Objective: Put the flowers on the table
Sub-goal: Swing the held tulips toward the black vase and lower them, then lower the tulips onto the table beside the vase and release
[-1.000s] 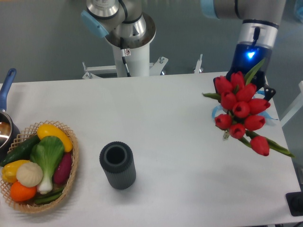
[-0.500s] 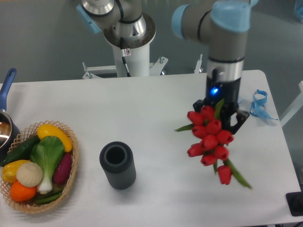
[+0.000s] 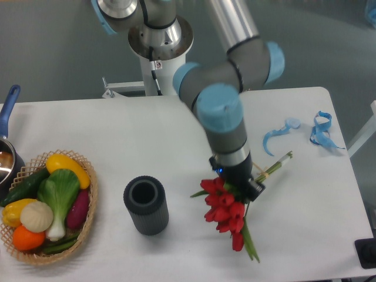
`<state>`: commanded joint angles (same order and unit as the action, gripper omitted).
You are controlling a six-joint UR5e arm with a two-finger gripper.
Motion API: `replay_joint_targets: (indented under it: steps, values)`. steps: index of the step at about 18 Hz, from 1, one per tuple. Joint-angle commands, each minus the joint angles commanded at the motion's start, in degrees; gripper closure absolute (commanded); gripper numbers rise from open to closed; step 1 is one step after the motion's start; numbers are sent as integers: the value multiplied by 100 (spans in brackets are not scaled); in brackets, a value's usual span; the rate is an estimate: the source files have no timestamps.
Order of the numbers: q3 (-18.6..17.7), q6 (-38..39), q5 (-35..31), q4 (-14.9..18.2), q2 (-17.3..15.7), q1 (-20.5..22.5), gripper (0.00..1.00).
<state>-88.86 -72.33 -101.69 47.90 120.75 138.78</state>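
Observation:
The flowers, a bunch of red tulips with green leaves, hang at the right-centre of the white table. Their tied stems point up and to the right, the heads down and to the left. My gripper is shut on the bunch just above the heads; its fingers are mostly hidden by the wrist and the blooms. I cannot tell whether the lowest tulip touches the tabletop. The dark ribbed cylinder stands upright to the left of the flowers, apart from them.
A wicker basket of vegetables sits at the front left, with a blue-handled pot behind it at the left edge. Blue ribbon pieces lie at the back right. The arm's white base stands behind the table.
The arm has swung left and forward across the table, carrying the flowers from the right edge to the right-centre and lowering them. The blue ribbon pieces are now uncovered.

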Motion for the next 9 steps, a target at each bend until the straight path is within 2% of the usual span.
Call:
replay_joint_targets:
  steps: [5, 8, 9]
  values:
    - [176, 9, -167, -26, 519, -17, 64]
    - [176, 9, -158, -44, 537, -35, 63]
    - [185, 9, -158, -61, 537, -35, 59]
